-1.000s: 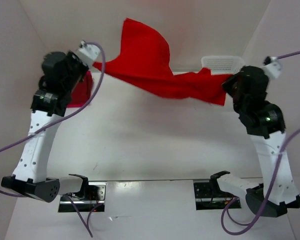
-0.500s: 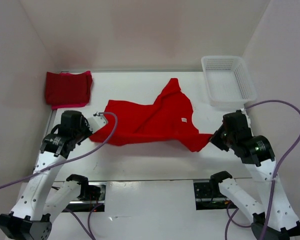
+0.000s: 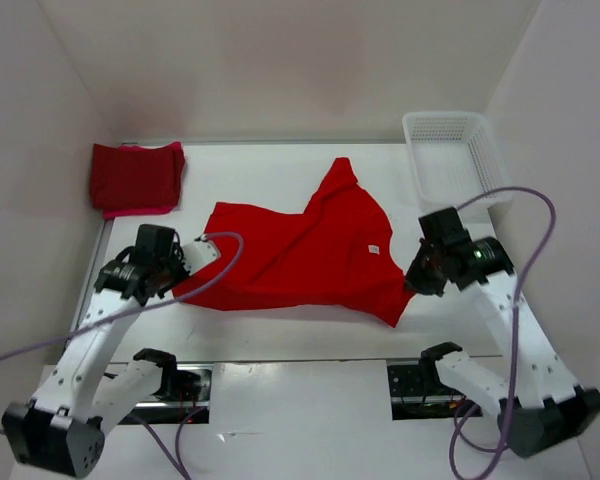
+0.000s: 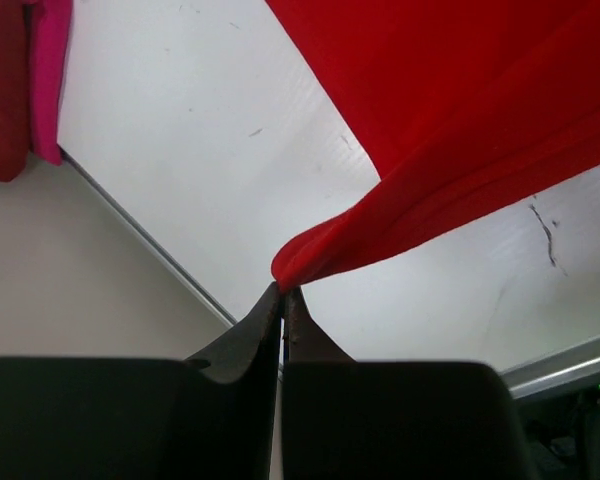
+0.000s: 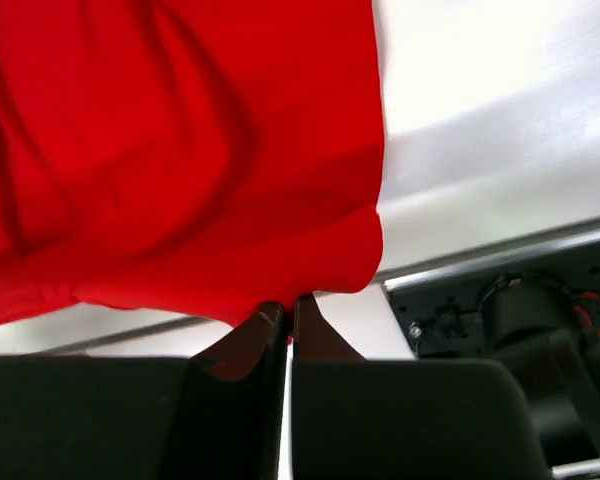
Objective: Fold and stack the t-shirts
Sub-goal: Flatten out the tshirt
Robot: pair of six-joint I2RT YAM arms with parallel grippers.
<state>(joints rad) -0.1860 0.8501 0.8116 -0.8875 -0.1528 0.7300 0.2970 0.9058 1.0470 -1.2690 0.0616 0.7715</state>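
A bright red t-shirt lies spread across the middle of the table, a small white tag showing on it. My left gripper is shut on the shirt's left edge, the cloth pinched at the fingertips. My right gripper is shut on the shirt's right lower edge. At the back left a dark maroon t-shirt lies folded on a pinkish-crimson t-shirt, of which only the edge shows.
A white mesh basket stands at the back right. White walls close in the table at the left, back and right. The arm bases and two dark openings sit along the near edge.
Both grippers have brought the red t-shirt down from high in the air and toward the near side. It now lies on the table, stretched out flatter between them.
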